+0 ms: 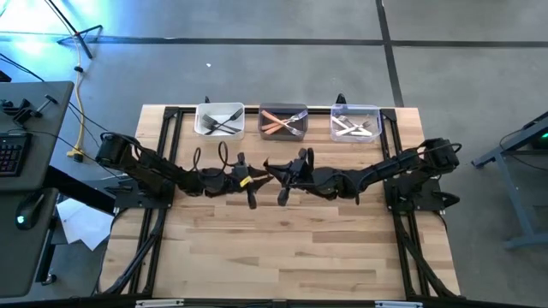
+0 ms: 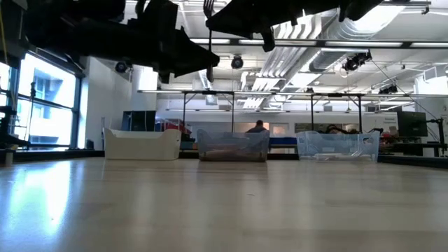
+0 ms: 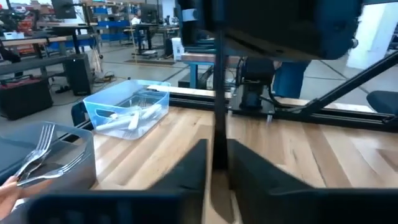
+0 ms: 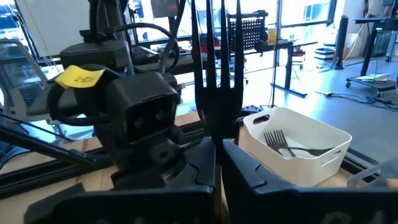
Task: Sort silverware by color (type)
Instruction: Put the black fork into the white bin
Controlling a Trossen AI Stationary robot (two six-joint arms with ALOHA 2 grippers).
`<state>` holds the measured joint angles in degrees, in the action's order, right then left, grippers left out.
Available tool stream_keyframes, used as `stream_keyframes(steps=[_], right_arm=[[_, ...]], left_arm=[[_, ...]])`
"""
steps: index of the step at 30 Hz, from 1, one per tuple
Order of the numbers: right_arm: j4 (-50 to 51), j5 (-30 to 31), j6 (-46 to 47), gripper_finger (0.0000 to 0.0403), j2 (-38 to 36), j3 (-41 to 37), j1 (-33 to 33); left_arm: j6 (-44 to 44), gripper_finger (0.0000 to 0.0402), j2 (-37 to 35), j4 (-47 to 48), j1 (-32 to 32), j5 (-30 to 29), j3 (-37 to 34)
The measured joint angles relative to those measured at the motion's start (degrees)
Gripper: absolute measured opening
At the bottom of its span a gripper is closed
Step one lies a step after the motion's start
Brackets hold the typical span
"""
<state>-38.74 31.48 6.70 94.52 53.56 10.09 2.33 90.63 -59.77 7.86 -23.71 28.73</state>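
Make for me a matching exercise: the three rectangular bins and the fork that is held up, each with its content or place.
1. white opaque bin
2. brownish clear middle bin
3. bluish clear bin
4. dark fork with tines up

a. white-handled forks
b. in the right gripper
c. black-handled forks
d. orange-handled forks

Pairs: 1-c, 2-d, 3-a, 4-b.

place: robotics lab or workshop | overhead: ducts (image 2: 315, 31) and lights running across the ceiling | floor: concrete (image 1: 282, 51) showing | around: desks (image 4: 292, 43), racks, a keyboard (image 1: 8, 154) sitting nearby
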Motion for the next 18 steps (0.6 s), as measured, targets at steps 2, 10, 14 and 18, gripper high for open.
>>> stream_keyframes(steps=[2, 10, 14, 18], right_arm=[[-0.05, -0.12, -0.25, 0.0, 0.0, 0.0, 0.0], [0.18, 0.54, -2.11, 0.0016, 0.04, 0.0, -0.4], [0.42, 0.61, -4.08, 0.0073, -0.03, 0.0, -1.06], [1.92, 3.33, -5.38, 0.0132, -2.06, 0.0, -1.38]], left_arm=[[0.05, 0.0019, 0.0, -0.02, 0.01, -1.37, 0.0], [-0.63, 0.0004, 0.0, 0.58, -0.56, -3.38, 0.04], [-0.43, 0.0003, -0.7, 3.45, -1.34, -3.42, 0.02], [-0.06, 0.0002, -4.77, 11.44, -2.81, -3.87, -0.01]])
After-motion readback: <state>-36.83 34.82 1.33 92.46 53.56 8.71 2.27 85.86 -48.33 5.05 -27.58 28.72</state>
